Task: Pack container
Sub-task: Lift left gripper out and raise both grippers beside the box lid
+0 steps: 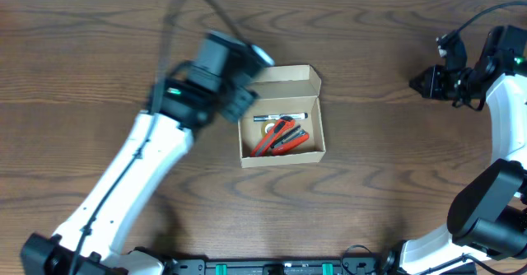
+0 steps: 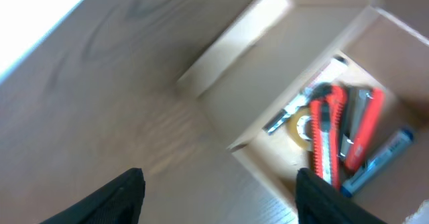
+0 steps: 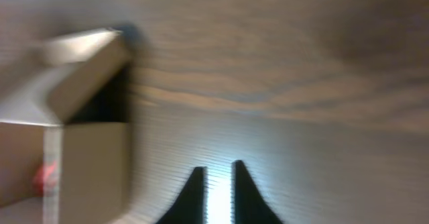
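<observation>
**Operator:** Report tool state and container position.

**Technician:** The container (image 1: 282, 160) sits mid-table (image 1: 379, 184), flap lid (image 1: 284, 75) open at the far side. Inside it are red cutters (image 1: 276, 137) and a marker (image 1: 280, 117). The left gripper (image 2: 220, 184) hangs at the box's far-left corner, jaws wide and empty. The right gripper (image 3: 218, 184) is well off to the right, jaws nearly together, holding nothing.

**Operator:** Failure modes from here?

**Technician:** 1. A wide jaw straddling the corner may catch the wall and skid or tip the light box. 2. Pushing the flap from one side with no brace may rotate the box instead of closing it. 3. A cutter lying high may hold the flap up. The overhead view is blurred at the left wrist, but it is not touching the box.
</observation>
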You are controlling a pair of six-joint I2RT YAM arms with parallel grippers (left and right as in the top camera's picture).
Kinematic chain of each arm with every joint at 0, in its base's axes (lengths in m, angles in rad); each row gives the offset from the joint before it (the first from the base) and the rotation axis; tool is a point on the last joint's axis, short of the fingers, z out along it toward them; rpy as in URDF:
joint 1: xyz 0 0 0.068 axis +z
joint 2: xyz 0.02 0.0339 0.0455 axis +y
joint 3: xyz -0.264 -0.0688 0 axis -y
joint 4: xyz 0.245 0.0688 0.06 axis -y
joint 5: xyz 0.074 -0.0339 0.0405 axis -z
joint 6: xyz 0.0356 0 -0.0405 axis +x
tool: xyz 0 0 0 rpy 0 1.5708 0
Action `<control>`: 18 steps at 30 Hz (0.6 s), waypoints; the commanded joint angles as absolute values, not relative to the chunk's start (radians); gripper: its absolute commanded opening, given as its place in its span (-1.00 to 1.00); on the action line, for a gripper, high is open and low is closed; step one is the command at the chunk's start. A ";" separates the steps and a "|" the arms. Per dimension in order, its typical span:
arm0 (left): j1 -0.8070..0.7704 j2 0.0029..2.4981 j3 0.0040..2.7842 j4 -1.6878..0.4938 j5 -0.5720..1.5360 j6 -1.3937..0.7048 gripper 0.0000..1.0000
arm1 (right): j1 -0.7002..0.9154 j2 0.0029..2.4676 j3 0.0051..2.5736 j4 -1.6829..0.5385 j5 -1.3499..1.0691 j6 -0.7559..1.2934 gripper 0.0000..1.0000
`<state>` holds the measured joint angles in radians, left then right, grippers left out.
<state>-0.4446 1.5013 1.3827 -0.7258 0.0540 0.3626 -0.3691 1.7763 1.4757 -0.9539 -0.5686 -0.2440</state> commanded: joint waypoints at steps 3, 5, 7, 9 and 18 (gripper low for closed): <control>-0.207 1.522 1.391 -0.770 0.352 0.053 -0.16 | -0.329 1.773 1.496 -0.972 -0.881 -0.125 -0.97; -0.109 1.547 1.389 -0.768 0.541 0.048 -0.24 | -0.306 1.773 1.496 -0.972 -0.892 -0.077 -0.98; -0.037 1.578 1.389 -0.764 0.680 0.048 -0.30 | -0.279 1.774 1.496 -0.973 -0.891 -0.053 -0.97; 0.025 1.621 1.389 -0.757 0.813 0.048 -0.67 | -0.246 1.776 1.496 -0.968 -0.890 -0.042 -0.97; 0.098 1.845 1.389 -0.746 1.046 0.045 -0.89 | -0.163 1.882 1.496 -0.938 -0.947 0.030 -0.97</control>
